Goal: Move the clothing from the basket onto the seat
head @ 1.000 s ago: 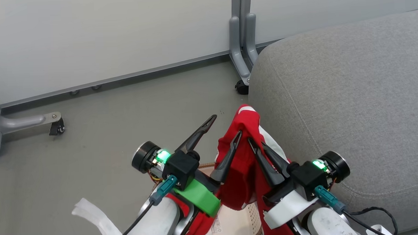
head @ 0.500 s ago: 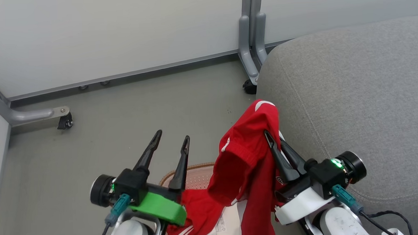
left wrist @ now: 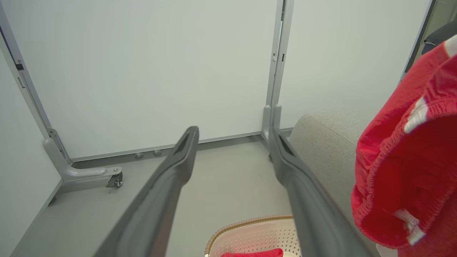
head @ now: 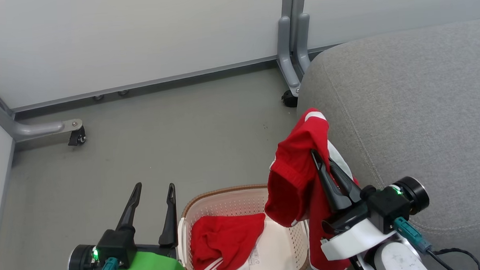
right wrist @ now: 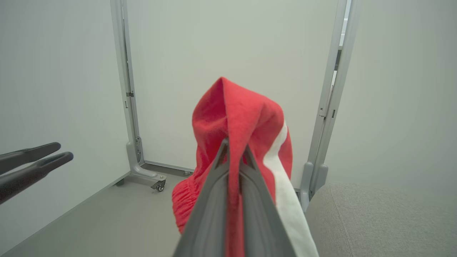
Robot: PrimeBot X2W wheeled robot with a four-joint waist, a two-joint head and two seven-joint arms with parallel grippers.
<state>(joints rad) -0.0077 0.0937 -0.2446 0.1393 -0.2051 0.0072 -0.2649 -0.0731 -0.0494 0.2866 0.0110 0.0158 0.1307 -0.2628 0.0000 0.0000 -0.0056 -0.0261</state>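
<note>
Red garment (head: pixel 293 177) hangs from the right gripper (head: pixel 322 158) (long axis vertical).

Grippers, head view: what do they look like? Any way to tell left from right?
Both have two long, dark, tapered fingers on a black block, with a black round housing, a green light and a teal connector. The left gripper sits on a green plastic bracket. The right gripper sits on a white one, with a black cable trailing off.
</note>
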